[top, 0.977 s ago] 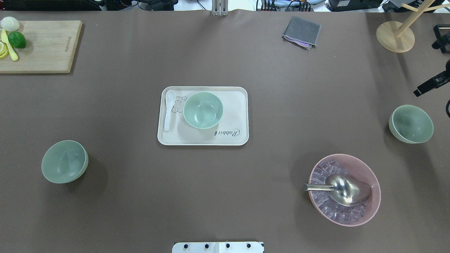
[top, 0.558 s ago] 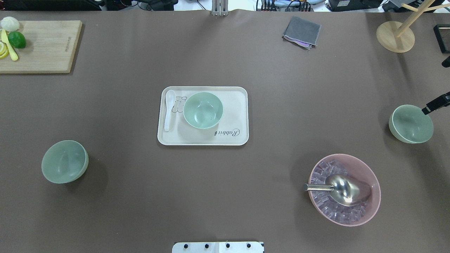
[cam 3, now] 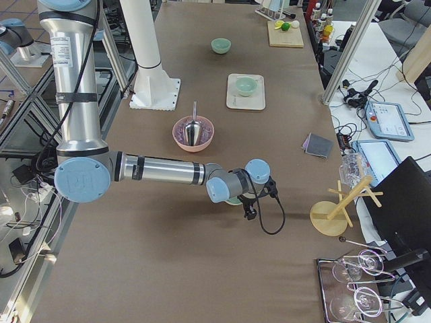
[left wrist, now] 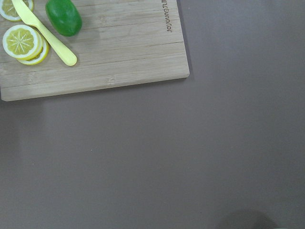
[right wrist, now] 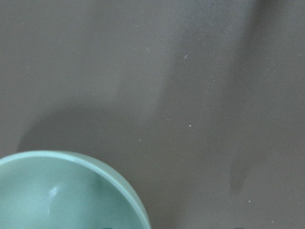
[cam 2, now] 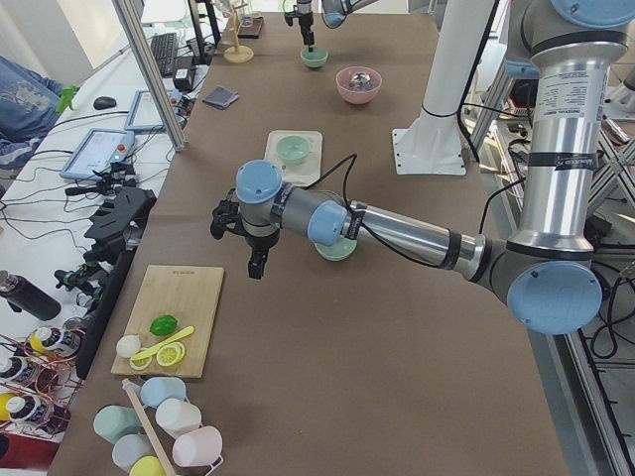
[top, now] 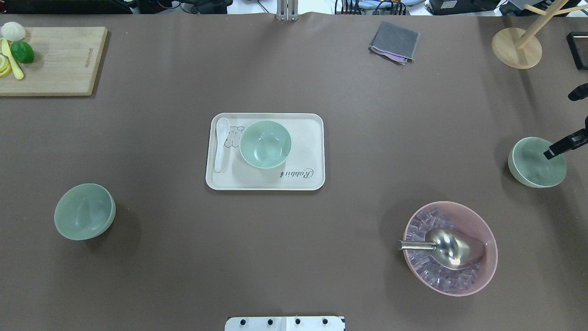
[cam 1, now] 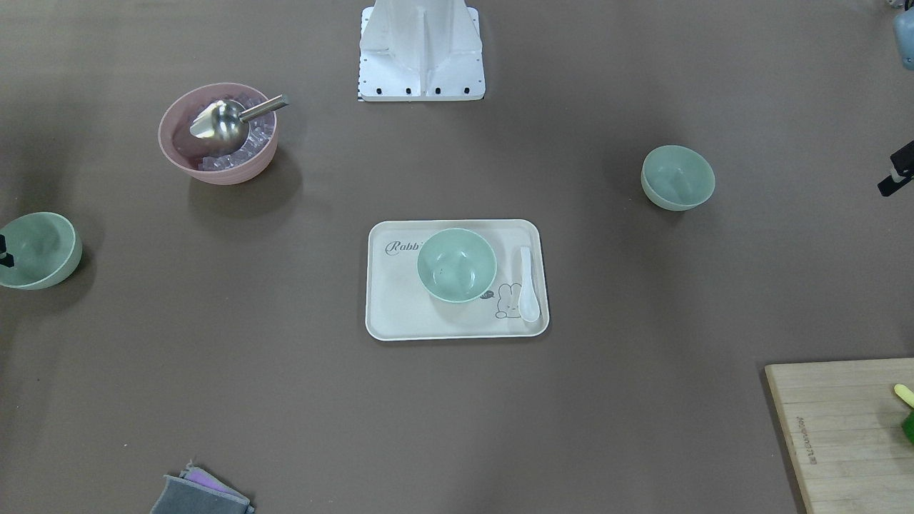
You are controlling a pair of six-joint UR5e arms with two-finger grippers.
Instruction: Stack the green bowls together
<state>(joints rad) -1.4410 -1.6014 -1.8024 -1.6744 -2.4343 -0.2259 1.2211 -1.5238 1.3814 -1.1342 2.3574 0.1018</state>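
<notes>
Three alike pale green bowls stand apart. One (top: 265, 144) stands on the cream tray (top: 312, 138), one (top: 84, 211) at the left, one (top: 536, 162) at the right. My right gripper (top: 558, 126) is open at the right bowl. One finger (top: 562, 146) is over the bowl's inside, the other (top: 577, 93) beyond its far rim. The right wrist view shows this bowl's rim (right wrist: 62, 195). I cannot tell whether it touches. My left gripper (cam 2: 255, 266) hangs over bare table between the left bowl (cam 2: 337, 250) and the cutting board (cam 2: 179, 317). It is open.
A pink bowl (top: 477, 276) with ice and a metal scoop (top: 452, 248) stands near the right bowl. A white spoon (top: 221, 143) lies on the tray. A grey cloth (top: 394, 42) and a wooden stand (top: 516, 48) are at the back right.
My right gripper has moved toward the robot's side, from beyond the right bowl to over its far rim. The bowls have not moved.
</notes>
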